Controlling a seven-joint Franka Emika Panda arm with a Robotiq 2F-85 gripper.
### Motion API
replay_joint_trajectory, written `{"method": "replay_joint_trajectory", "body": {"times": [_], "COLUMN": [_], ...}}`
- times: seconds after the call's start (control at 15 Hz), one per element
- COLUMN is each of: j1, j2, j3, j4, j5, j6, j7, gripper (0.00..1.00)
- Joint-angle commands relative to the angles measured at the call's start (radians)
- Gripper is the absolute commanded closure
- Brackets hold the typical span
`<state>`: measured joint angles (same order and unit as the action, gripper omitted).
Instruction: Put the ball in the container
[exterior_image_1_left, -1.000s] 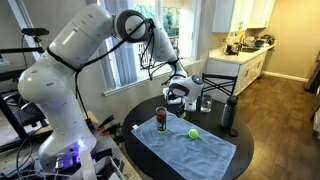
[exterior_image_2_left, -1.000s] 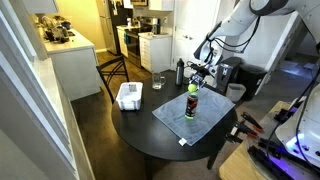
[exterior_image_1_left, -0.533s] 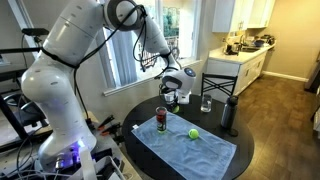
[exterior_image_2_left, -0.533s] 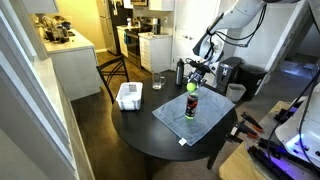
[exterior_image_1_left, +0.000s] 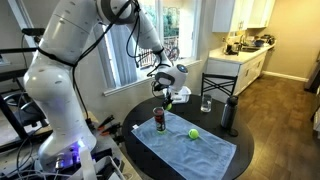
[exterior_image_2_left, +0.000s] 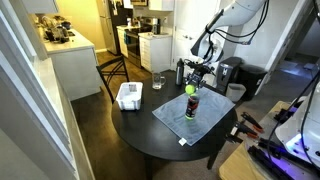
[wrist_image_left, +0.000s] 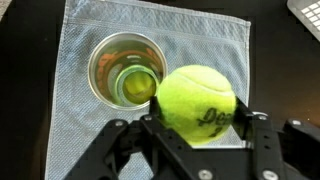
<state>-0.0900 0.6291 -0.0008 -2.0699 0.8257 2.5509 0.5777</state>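
The ball (wrist_image_left: 197, 100) is held clamped in the gripper (wrist_image_left: 197, 120), jaws closed to ball width. It has been carried sideways to above the tennis ball can (wrist_image_left: 122, 70) on the cloth (wrist_image_left: 70, 135) — pickup is done. The container (exterior_image_2_left: 129, 96), well apart at the left, is not yet reached.

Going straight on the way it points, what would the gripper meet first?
Probably the tennis ball can standing on the cloth: in an exterior view the gripper, shut on the ball, hangs just above it. The wrist view shows the can slightly aside, so depth is uncertain.
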Motion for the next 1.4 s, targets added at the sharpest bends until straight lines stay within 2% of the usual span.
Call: {"method": "replay_joint_trajectory", "body": {"times": [0.0, 0.53, 1.0, 1.13, 1.2, 1.33], "j1": [0.014, 0.021, 0.038, 0.046, 0.049, 0.055], "j2": [-0.083, -0.138, -0.133, -0.127, -0.125, -0.124], "j3": [0.001, -0.002, -0.013, -0.020, -0.023, -0.028], "j4": [-0.088, -0.132, -0.144, -0.145, -0.146, -0.149], "j5": [0.047, 0.096, 0.071, 0.065, 0.063, 0.059], "j6": [0.029, 0.054, 0.037, 0.036, 0.035, 0.034], "j7": [-0.074, -0.131, -0.114, -0.100, -0.096, -0.093], "gripper": [0.56, 0.56, 0.56, 0.06, 0.07, 0.01]}}
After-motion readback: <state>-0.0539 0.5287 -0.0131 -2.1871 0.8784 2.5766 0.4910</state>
